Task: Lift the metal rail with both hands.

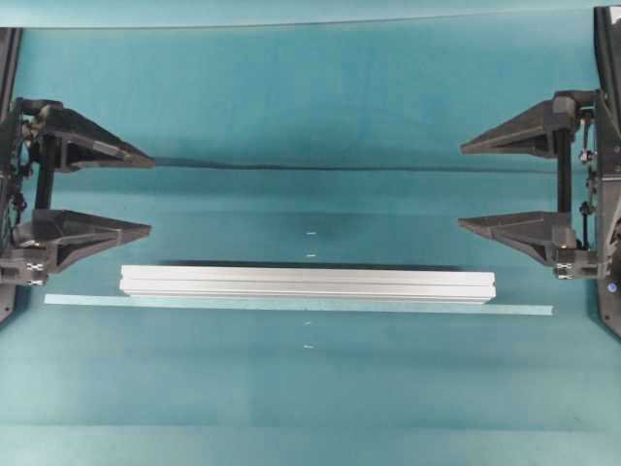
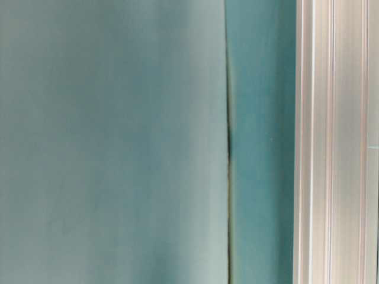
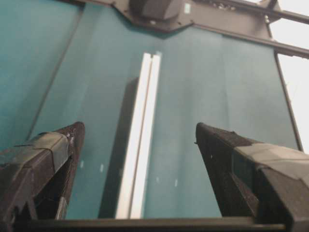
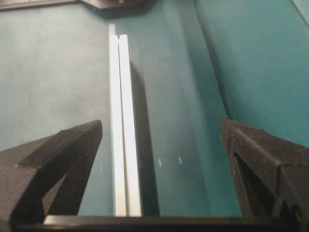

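Observation:
The metal rail (image 1: 308, 284) is a long silver grooved bar lying flat across the teal table, a little below the middle of the overhead view. It also fills the right edge of the table-level view as the rail (image 2: 336, 142). My left gripper (image 1: 150, 194) hovers at the far left, open wide, above and left of the rail's left end. At the far right my right gripper (image 1: 461, 184) is open too, up and right of the rail's right end. Each wrist view shows the rail (image 3: 139, 154) (image 4: 123, 135) running away between empty spread fingers (image 3: 215, 150) (image 4: 82, 145).
A thin pale-blue tape strip (image 1: 291, 305) lies along the rail's near side and sticks out past both ends. A dark seam (image 1: 320, 168) crosses the teal table cover behind the rail. Small white marks (image 1: 310, 234) dot the middle.

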